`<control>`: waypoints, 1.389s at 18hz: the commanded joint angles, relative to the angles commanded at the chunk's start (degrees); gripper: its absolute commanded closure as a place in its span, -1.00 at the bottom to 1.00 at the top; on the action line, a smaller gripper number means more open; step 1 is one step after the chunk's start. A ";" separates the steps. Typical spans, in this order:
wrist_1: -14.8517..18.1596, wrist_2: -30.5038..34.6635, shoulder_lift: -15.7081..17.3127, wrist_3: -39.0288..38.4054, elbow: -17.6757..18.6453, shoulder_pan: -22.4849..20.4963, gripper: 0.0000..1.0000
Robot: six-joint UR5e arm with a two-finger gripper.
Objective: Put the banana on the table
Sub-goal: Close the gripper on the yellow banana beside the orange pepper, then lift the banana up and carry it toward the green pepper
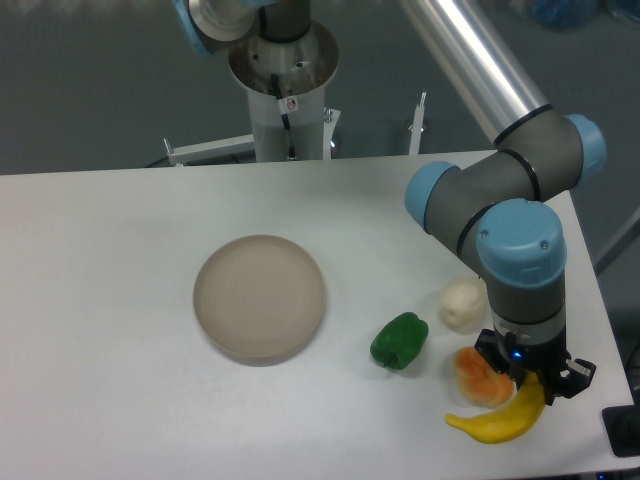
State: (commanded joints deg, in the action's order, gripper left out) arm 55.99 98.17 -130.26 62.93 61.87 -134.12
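The banana [497, 420] is held in the air above the front right corner of the table [110, 300], its curved body pointing toward the front edge, with its upper end caught between the fingers of the gripper [535, 385], which are closed narrowly around it. On the table below it, toward the back, sits an orange lumpy fruit [477, 375], then a whitish round item [461, 303] and a green pepper [400, 340] further in. The round beige plate [260, 297] near the table's middle holds nothing. The arm [515, 200] reaches in from the back right, its wrist pointing down at a slant over the banana.
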 joint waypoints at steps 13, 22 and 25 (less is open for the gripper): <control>0.79 -0.53 3.69 0.70 3.07 -0.35 0.37; 3.69 -0.70 14.05 5.44 15.10 -3.69 0.37; 3.60 -0.70 18.18 10.09 21.77 -5.36 0.37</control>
State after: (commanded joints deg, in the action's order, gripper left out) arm 59.59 97.47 -112.07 73.02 83.65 -139.48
